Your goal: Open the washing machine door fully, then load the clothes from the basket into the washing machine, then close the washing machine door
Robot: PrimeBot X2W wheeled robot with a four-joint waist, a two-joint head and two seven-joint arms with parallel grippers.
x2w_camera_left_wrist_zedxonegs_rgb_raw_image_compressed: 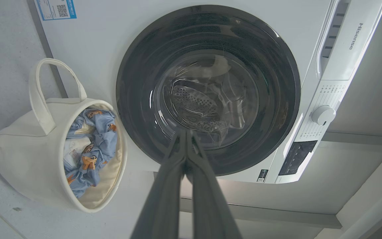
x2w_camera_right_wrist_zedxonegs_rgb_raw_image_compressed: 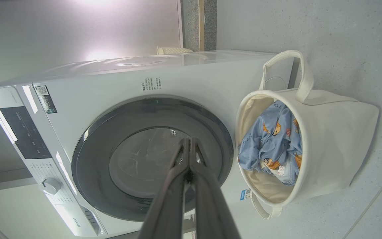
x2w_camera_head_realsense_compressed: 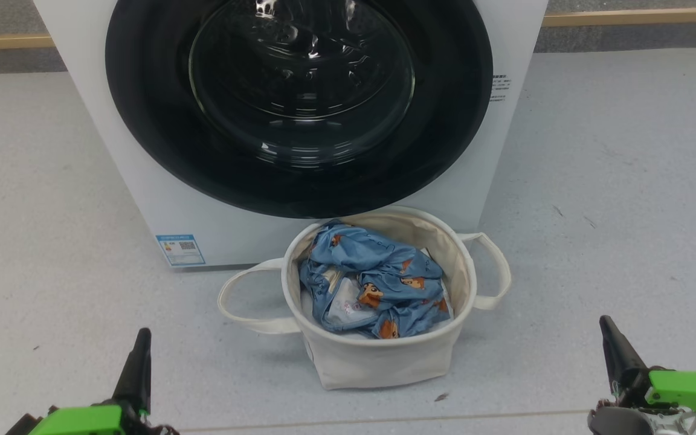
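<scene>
The washing machine [x2w_camera_head_realsense_compressed: 142, 181], a white front-loader, stands on a pale grey speckled floor [x2w_camera_head_realsense_compressed: 626, 181] and faces the robot. The washing machine door [x2w_camera_head_realsense_compressed: 299, 103] sits shut and flush in the machine's front: a wide glossy black rim around a bulging clear glass centre, through which the left wrist view shows the perforated drum. A control dial [x2w_camera_left_wrist_zedxonegs_rgb_raw_image_compressed: 323, 115] is on the machine's upper panel. The basket [x2w_camera_head_realsense_compressed: 378, 362], a round cream canvas tub with a loop handle on each side, stands upright on the floor directly in front of the machine, below the door; whether it touches the cabinet cannot be told. The clothes [x2w_camera_head_realsense_compressed: 372, 284] lie bunched inside the basket, blue fabric printed with orange-brown bears, with a pale piece showing among the folds. A blue label [x2w_camera_head_realsense_compressed: 180, 249] is fixed at the machine's lower front corner, on the robot's left. The left gripper [x2w_camera_head_realsense_compressed: 141, 338] is low at the robot's left, fingers pressed together and holding nothing, well apart from the basket. The right gripper [x2w_camera_head_realsense_compressed: 608, 329] is in a like position at the robot's right, also closed and empty.
</scene>
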